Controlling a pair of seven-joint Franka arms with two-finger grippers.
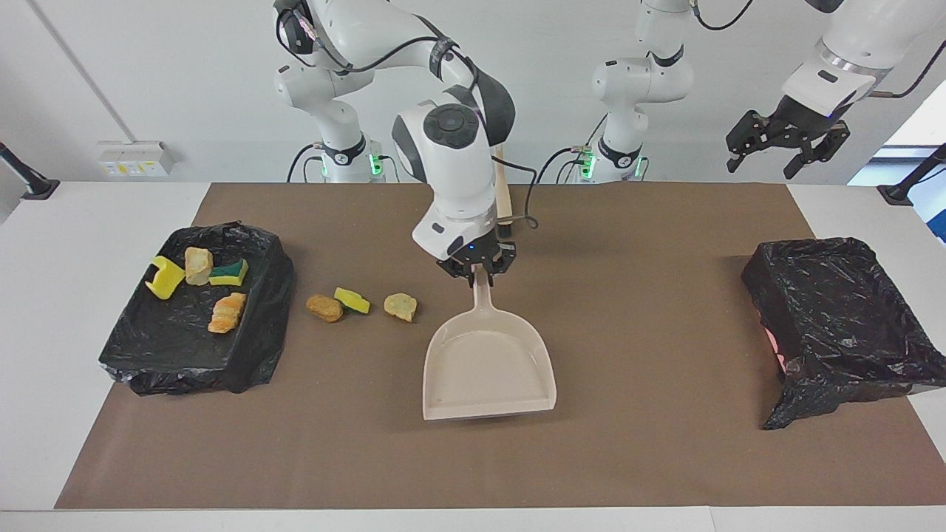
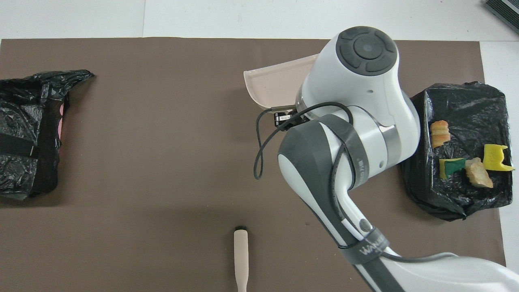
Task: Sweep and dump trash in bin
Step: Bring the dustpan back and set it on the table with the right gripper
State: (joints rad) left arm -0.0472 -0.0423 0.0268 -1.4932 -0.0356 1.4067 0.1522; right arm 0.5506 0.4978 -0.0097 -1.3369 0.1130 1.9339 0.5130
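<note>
At the right arm's end of the surface [image 1: 44,310] sits a bin lined with black plastic [image 1: 196,314], holding four of the trash scraps: a yellow sponge piece [image 1: 164,276], a tan chunk [image 1: 197,264], a yellow-and-green sponge [image 1: 228,273] and an orange-brown chunk [image 1: 227,312]. Three more scraps lie on the brown mat [image 1: 473,458] between that bin and the right gripper [image 1: 477,270]: an orange-brown chunk [image 1: 324,307], a yellow sponge piece [image 1: 352,300] just beside it, and a pale tan chunk [image 1: 400,306] nearest the gripper (all three hidden under the arm in the overhead view). The right gripper is clamped narrowly on the handle of the beige dustpan [image 1: 488,366], whose pan hangs below it, open edge pointing away from the robots; whether the pan's lip touches the mat I cannot tell. Nearer the robots than the gripper, the hand brush [image 2: 241,257] lies on the mat, largely hidden by the arm in the facing view. A second black-lined bin [image 1: 835,318] sits at the left arm's end, and the left gripper [image 1: 785,148] waits high above that end, fingers spread wide and holding nothing.
</note>
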